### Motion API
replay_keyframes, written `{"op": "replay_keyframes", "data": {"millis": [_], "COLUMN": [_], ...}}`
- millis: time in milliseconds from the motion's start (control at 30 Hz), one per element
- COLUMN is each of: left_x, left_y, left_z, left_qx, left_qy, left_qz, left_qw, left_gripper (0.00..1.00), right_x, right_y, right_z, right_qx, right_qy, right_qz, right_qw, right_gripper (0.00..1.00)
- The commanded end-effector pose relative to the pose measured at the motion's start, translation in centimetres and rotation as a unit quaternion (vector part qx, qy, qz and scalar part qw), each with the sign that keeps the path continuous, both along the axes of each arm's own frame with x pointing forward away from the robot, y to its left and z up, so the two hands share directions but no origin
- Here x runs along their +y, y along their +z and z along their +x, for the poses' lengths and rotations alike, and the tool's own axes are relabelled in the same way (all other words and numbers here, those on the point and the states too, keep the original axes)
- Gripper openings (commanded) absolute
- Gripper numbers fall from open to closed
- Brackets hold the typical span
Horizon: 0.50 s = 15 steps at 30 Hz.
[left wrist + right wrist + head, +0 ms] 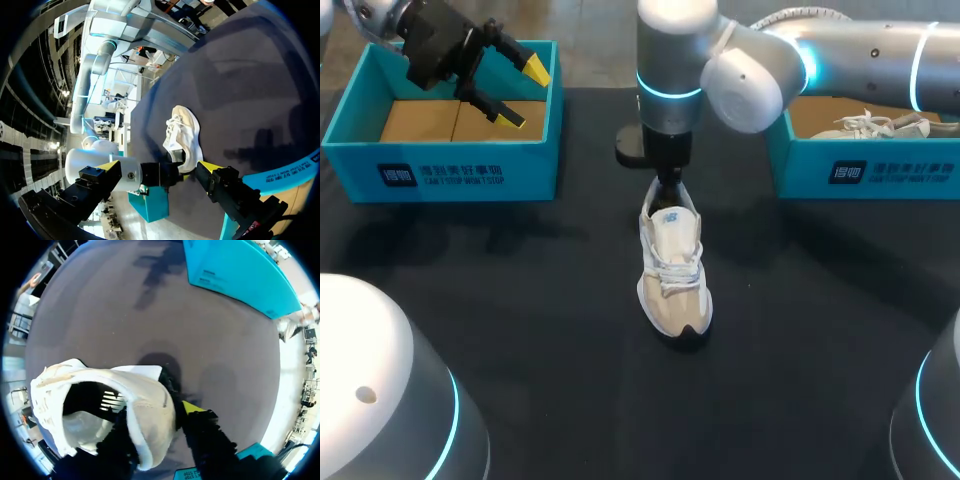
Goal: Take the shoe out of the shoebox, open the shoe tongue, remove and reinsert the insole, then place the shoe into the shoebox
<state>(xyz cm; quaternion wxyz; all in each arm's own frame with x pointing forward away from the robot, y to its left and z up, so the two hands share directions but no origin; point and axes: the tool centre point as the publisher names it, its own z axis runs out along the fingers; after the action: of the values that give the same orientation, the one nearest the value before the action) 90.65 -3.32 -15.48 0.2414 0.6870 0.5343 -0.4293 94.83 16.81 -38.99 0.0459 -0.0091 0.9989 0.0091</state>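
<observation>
The right pincer (157,416) is pinching the padded heel collar of the white-and-beige lace-up fabric sneaker (673,268), one finger down inside the opening and the yellow-tipped one against the outside of the heel. The sneaker stands upright on its sole on the black cloth-covered tabletop (520,300), toe pointing toward the robot, roughly midway between the two boxes and well apart from both. It looks light and soft. The upper and tongue should fold easily, while the heel counter and sole seem the stiffer parts, so the heel is a sound place to hold it steady. The tongue's top edge, just behind the laces, looks like the natural spot for the other arm to take. The insole inside is likely thin and floppy. To the left sits a teal cardboard shoebox (440,172) with a brown floor, and the left pincer (525,92) hangs over it with fingers spread, holding nothing. To the right, a second teal shoebox (880,170) holds another white shoe (880,125).
</observation>
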Motion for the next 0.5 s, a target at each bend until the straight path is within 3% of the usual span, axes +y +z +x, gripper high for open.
{"op": "replay_keyframes", "data": {"millis": [33, 200, 500], "left_x": [0.0, 0.0, 0.0], "left_y": [0.0, 0.0, 0.0], "left_z": [0.0, 0.0, 0.0], "left_qx": [-0.001, -0.001, -0.001], "left_qy": [0.0, 0.0, 0.0], "left_qz": [0.001, 0.001, 0.001], "left_qw": [1.0, 1.0, 1.0], "left_gripper": [1.0, 1.0, 1.0], "right_x": [0.0, -0.2, 0.1], "right_y": [-0.3, 0.0, 3.9], "right_z": [-0.2, -0.7, -1.5], "right_qx": [0.002, 0.004, 0.003], "right_qy": [-0.005, -0.016, -0.026], "right_qz": [-0.007, -0.009, 0.006], "right_qw": [1.0, 1.0, 1.0], "right_gripper": [0.0, 0.0, 0.0]}}
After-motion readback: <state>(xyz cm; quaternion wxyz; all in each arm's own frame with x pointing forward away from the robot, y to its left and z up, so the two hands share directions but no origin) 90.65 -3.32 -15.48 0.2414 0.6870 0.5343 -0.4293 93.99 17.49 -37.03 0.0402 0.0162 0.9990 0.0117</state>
